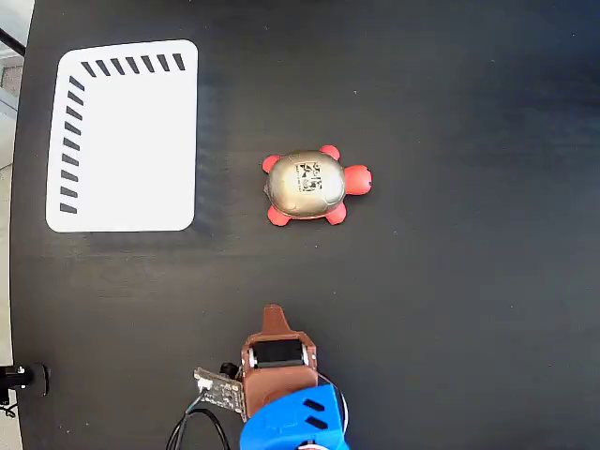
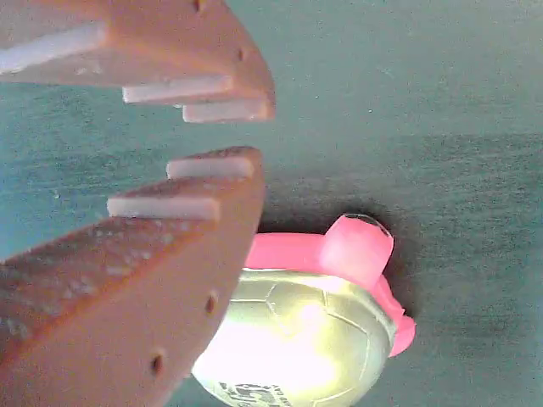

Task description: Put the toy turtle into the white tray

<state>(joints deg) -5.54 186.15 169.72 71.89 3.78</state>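
While parked near the bottom edge of the fixed view, gripper (image 1: 273, 314) well short of the toy turtle (image 1: 313, 187) and pointing up the frame toward it. Brown fingers, blue arm section (image 1: 295, 422) behind, small circuit board (image 1: 219, 389) and dark cables off to its left.

Turtle flat on the black table (image 1: 469, 309), right way up, roughly mid-picture; gold-grey shell with a black-and-white square code on top, red-pink head pointing right, four red-pink feet poking out around the shell. Touching nothing else.

White tray (image 1: 127, 136) up in the left part of the fixed view, well apart from the turtle, black slanted stripes along its top and left edges. Nothing lying in it.

Seen from the wrist: gripper (image 2: 242, 131) with jaws slightly parted, a narrow gap between the toothed tips, nothing between them. Turtle (image 2: 314, 339) below and beyond the lower finger (image 2: 127, 297), partly hidden by it, shell bright with glare, one pink foot raised toward the camera. No contact visible between finger and turtle.
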